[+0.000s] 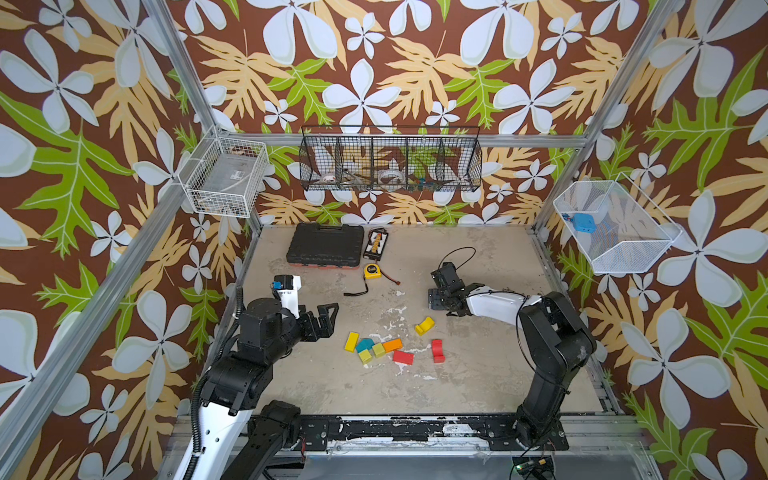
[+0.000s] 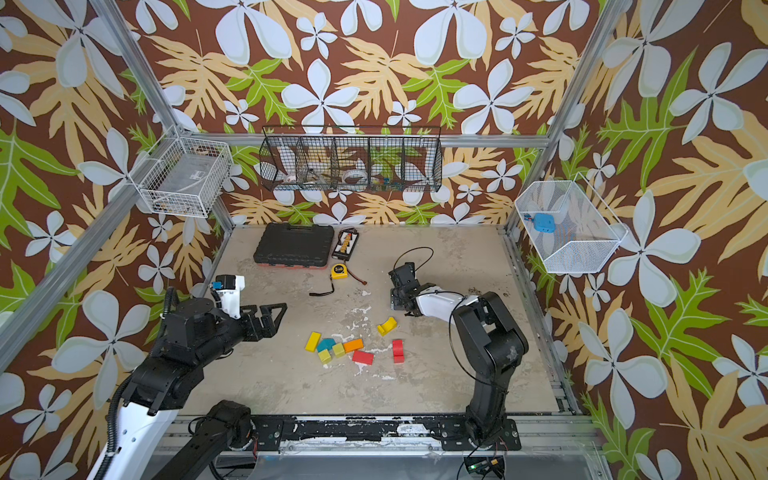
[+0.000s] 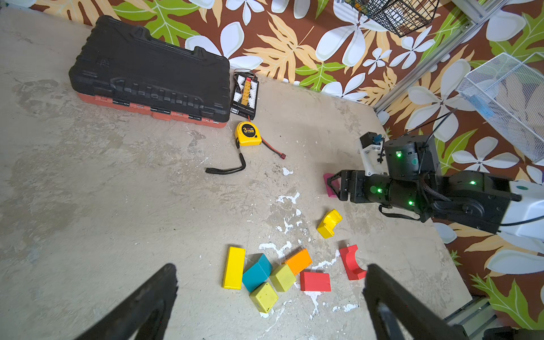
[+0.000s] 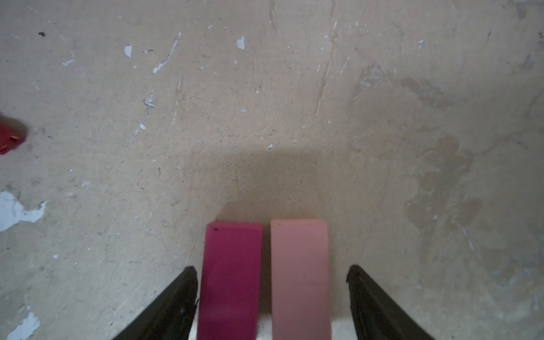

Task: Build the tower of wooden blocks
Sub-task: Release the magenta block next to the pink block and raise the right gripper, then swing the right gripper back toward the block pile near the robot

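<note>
Magenta block, pink block: side by side on table, slim gap between; right gripper jaws parted, straddling both, not clamping. Eight other blocks: scattered near; left gripper wide open, empty.

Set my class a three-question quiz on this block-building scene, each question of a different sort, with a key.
1. True or false: the right tool is shut on a yellow arch.
2. Which lies nearest the black tool case? A tape measure; B orange brick; C teal block.
3. How many blocks on the table are red?
Key: 1 false: it is open, its jaws either side of the magenta block and pink block. 2 A. 3 two: a red brick and a red arch.
</note>
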Tool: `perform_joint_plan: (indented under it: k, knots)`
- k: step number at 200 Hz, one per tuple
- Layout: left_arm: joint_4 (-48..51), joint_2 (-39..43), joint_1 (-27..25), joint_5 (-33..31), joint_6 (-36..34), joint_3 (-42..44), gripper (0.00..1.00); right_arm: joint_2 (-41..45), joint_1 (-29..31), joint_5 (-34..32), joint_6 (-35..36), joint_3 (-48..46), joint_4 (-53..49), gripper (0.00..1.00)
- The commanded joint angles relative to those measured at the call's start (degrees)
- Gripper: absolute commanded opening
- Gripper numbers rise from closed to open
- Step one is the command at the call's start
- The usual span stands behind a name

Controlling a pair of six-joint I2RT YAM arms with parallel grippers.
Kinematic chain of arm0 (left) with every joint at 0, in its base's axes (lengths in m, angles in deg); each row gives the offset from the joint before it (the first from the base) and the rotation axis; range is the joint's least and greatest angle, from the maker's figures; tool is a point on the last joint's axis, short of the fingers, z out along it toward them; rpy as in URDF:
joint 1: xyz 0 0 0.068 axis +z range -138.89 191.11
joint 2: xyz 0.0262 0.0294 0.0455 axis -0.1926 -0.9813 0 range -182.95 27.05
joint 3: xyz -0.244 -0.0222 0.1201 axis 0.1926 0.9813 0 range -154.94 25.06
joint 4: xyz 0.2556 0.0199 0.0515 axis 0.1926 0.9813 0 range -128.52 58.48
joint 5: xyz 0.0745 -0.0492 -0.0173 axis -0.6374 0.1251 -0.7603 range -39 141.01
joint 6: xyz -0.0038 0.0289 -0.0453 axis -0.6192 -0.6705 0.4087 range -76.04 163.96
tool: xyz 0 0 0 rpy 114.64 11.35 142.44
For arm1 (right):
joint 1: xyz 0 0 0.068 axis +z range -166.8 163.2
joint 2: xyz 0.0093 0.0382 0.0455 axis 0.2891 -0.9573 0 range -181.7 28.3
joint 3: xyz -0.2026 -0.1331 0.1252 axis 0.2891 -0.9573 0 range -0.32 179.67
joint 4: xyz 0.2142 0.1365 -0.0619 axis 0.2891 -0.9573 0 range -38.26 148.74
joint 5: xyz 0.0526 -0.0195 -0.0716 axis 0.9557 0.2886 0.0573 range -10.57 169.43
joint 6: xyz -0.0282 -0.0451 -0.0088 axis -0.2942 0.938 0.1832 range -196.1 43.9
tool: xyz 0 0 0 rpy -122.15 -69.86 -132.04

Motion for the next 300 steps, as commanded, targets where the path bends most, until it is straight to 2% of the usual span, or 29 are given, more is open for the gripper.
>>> perform_joint_plan:
  k: [1, 84, 147, 179, 224, 261, 300]
  knots:
    - [-0.2, 0.0, -0.1, -0.5, 0.4, -0.2, 1.00, -1.0, -0.1, 2.3, -0.2, 0.7, 1.2, 0.80]
    - [-0.2, 0.1, -0.1, -0.4, 0.4, -0.2, 1.00, -1.5, -0.1, 1.9, -0.9, 0.4, 1.1, 0.79]
    - [-0.1, 0.1, -0.1, -0.5, 0.4, -0.2, 1.00, -1.4, -0.1, 1.8, -1.2, -0.1, 1.0, 0.65]
    - [-0.1, 0.1, -0.1, -0.5, 0.4, -0.2, 1.00, -1.3, -0.1, 1.4, -1.2, -0.3, 1.0, 0.64]
    - [-0.1, 0.2, -0.1, -0.5, 0.4, -0.2, 1.00, -1.1, -0.1, 1.2, -1.2, -0.1, 0.8, 0.65]
    - [-0.1, 0.2, -0.1, -0.6, 0.4, -0.2, 1.00, 0.8, -0.1, 0.8, -1.5, -1.1, 1.6, 0.75]
    - [-0.1, 0.1, -0.1, -0.6, 0.4, -0.2, 1.00, 4.0, 0.0, 0.7, -1.5, -1.8, 1.3, 0.77]
